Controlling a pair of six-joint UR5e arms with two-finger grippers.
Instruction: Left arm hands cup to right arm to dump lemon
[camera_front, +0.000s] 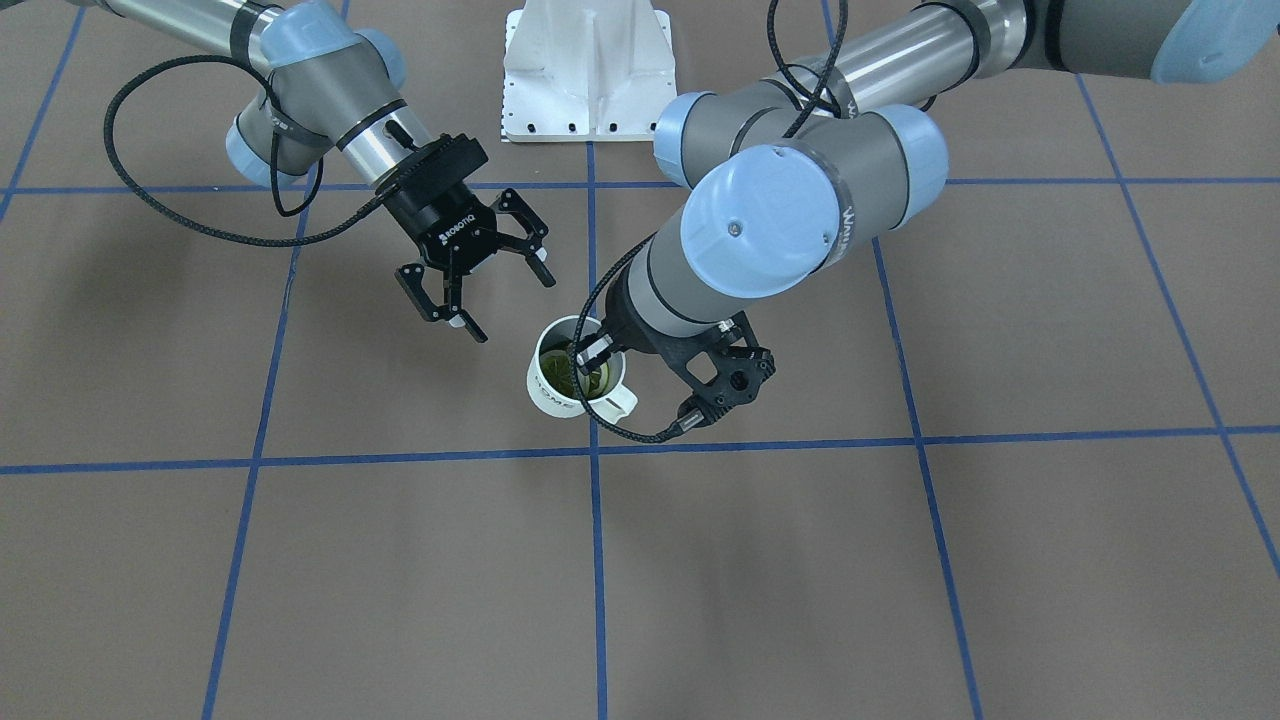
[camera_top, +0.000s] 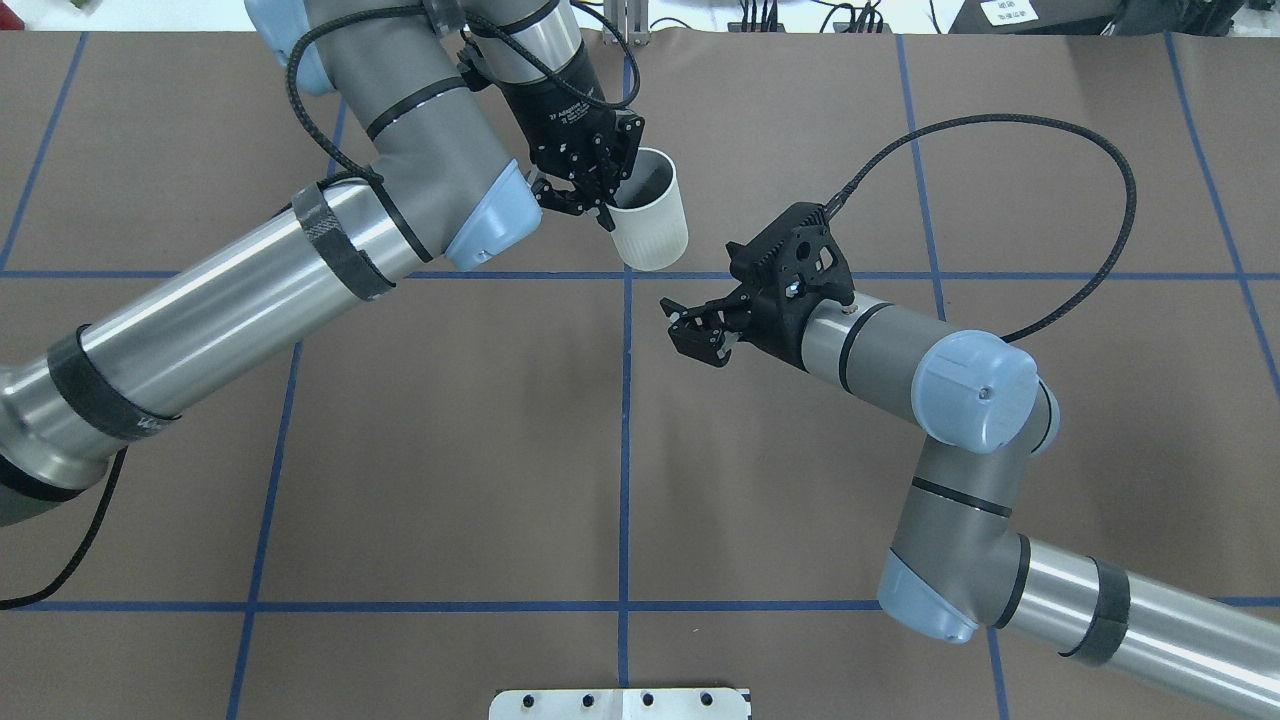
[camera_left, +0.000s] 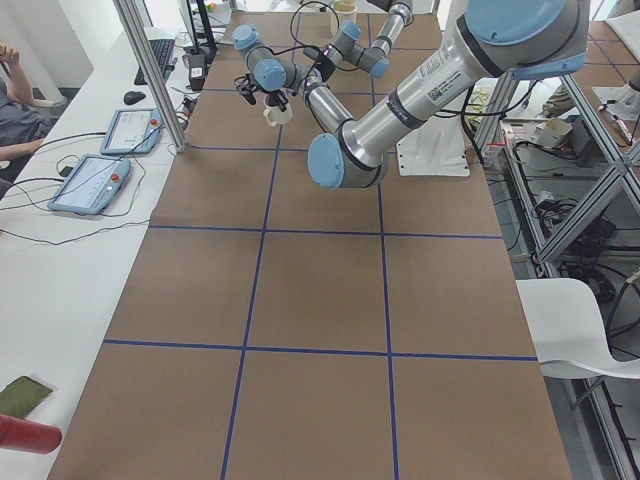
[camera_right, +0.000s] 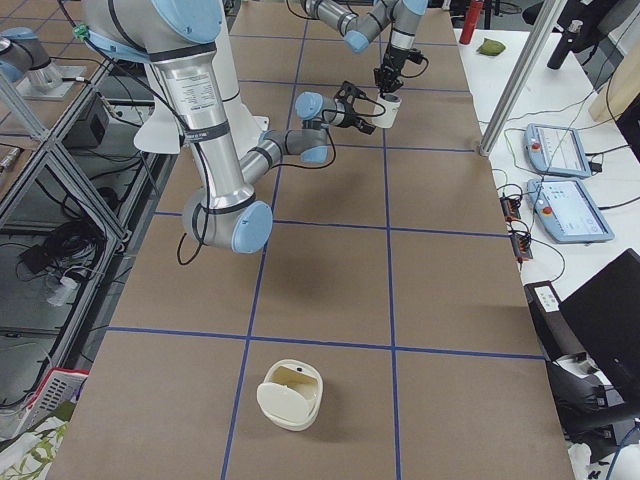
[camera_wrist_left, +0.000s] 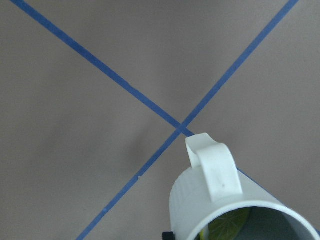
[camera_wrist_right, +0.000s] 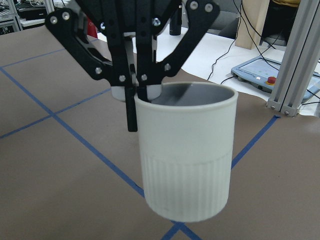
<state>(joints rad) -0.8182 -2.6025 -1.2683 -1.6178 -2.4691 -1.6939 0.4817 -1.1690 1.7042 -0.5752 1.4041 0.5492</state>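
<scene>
Closest to us hangs the cup (camera_wrist_right: 186, 150), lemon (camera_front: 575, 380) inside, rim pinched by our left gripper (camera_wrist_right: 134, 102), our right gripper (camera_top: 698, 335) agape at its five o'clock from overhead; we fear a nudge twisting that thin hold loose.

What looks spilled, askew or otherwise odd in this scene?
Nothing is spilled: the yellow-green lemon piece sits inside the white ribbed mug, which the left gripper holds by its rim above the table. Only a cream container at the table's end stands partly open.
</scene>
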